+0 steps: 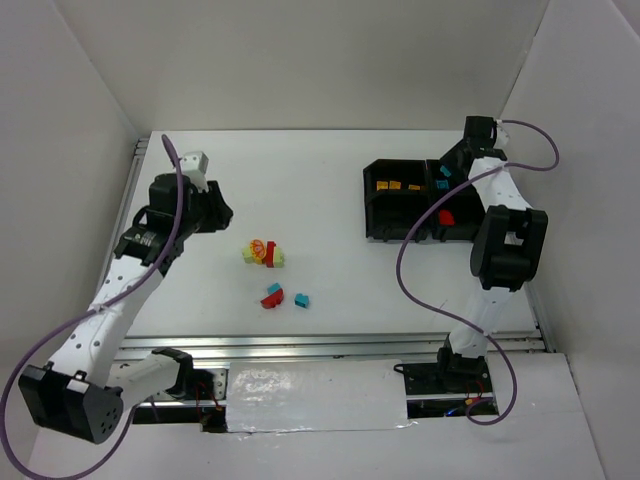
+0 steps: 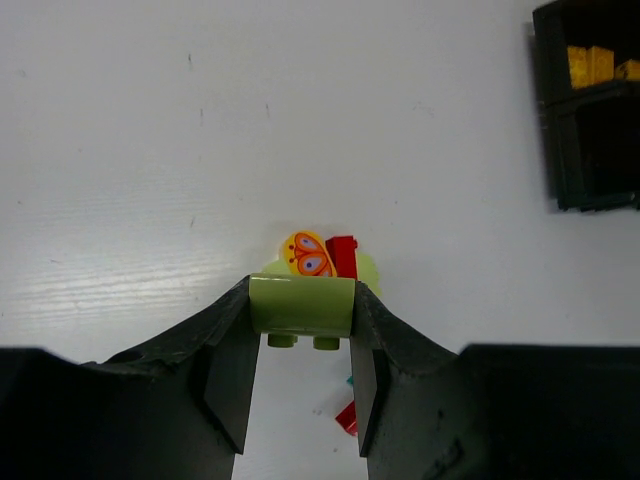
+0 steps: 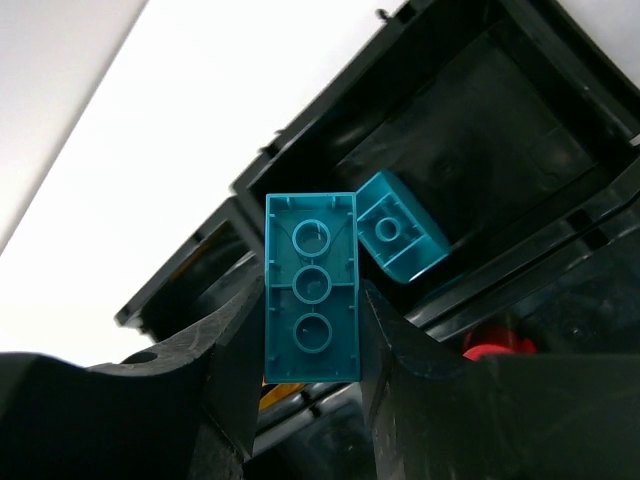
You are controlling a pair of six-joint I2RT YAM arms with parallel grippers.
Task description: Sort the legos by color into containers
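- The right claw (image 3: 312,335) is clamped on a teal brick (image 3: 311,265), underside to the wrist camera. It hangs over the far right compartment of the black tray (image 1: 370,205).
- A second teal brick (image 3: 402,238) lies in that compartment, so this is the drop-off step for teal.
- The next move here is a small descent, then spreading the jaws so the brick falls inside the walls and not on the divider.
- The left claw (image 1: 218,212) is clamped on a pale green brick (image 2: 300,305), held across its ends with the studs pointing down. It sits over the white table (image 1: 330,190), left of centre.
- Just past it lies a small pile (image 1: 262,253): more pale green, a red brick (image 2: 342,257) and an orange round piece (image 2: 308,255) with a butterfly print.
- Nearer the arms lie three more loose bricks: a red one (image 1: 271,300) touching a teal one (image 1: 273,288), and another teal (image 1: 301,300) just to their right.
- In the tray, orange bricks (image 1: 392,185) fill the far left compartment and a red piece (image 1: 447,216) the near right.
- The near left compartment looks bare, though it is dark. I judge it is meant for green.
- The left arm then needs a long carry rightward, best timed once the right arm is away from the tray.
- The sort is roughly half done.
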